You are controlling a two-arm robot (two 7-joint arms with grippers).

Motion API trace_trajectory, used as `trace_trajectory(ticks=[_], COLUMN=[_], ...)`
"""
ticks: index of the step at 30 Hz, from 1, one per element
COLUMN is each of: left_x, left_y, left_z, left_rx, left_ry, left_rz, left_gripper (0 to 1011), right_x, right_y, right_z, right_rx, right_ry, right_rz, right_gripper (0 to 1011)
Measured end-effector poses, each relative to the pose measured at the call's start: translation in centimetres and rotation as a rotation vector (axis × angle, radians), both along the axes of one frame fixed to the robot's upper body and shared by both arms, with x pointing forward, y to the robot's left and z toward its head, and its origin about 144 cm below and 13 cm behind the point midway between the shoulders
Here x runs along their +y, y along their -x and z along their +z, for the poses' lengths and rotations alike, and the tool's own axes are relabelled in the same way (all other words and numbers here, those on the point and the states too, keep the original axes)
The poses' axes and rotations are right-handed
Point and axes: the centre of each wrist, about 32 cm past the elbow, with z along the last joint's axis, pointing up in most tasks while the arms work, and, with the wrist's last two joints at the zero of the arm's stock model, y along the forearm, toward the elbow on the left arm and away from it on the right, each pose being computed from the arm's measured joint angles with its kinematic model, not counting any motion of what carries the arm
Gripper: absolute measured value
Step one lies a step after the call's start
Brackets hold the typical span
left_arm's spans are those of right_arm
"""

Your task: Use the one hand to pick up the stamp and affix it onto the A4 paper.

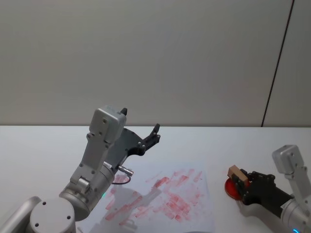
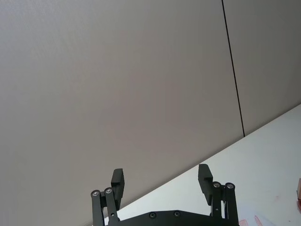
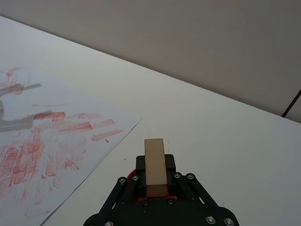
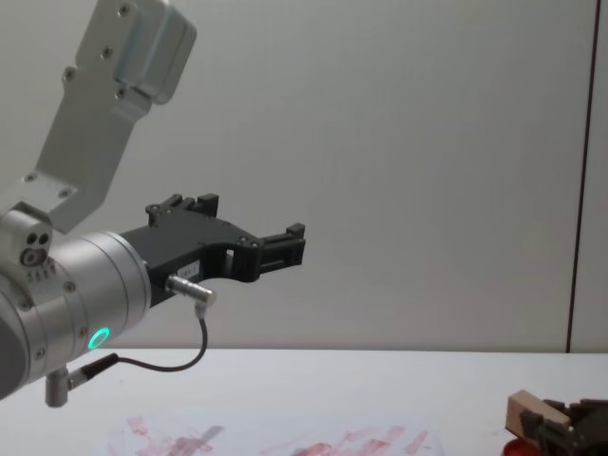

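While the stamp [image 1: 236,172] sits clamped in the right gripper [image 1: 249,184] directly over the red ink pad [image 1: 231,190], the A4 paper [image 1: 194,213] lies just left of the pad; the left gripper [image 1: 141,127] hangs spread wide above the paper's far edge.

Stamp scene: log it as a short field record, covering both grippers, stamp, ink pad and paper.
right gripper: shut on the stamp, over the ink pad
stamp: tan wooden block, held upright
ink pad: red, round, right of the paper
A4 paper: flat on the table, covered in red prints
left gripper: open, raised above the table, holding nothing
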Motion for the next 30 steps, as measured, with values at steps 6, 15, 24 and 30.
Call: trace_trajectory(ticks=[6, 15, 24, 30], left_x=[0.0, 0.0, 0.0, 0.0], left_y=[0.0, 0.0, 0.0, 0.0], left_z=[0.0, 0.0, 0.0, 0.0], left_rx=[0.000, 0.000, 0.000, 0.000], left_ry=[0.000, 0.000, 0.000, 0.000], left_rz=[0.000, 0.000, 0.000, 0.000], left_gripper=[1002, 1002, 1002, 1002], right_x=[-0.1, -0.2, -0.1, 0.2], right_y=[0.1, 0.2, 0.2, 0.3], right_z=[0.0, -0.1, 0.3, 1.2], right_rx=[0.007, 0.021, 0.014, -0.029], right_ry=[0.003, 0.008, -0.013, -0.051], right_rz=[-0.002, -0.010, -0.016, -0.012], right_gripper=[216, 433, 734, 932])
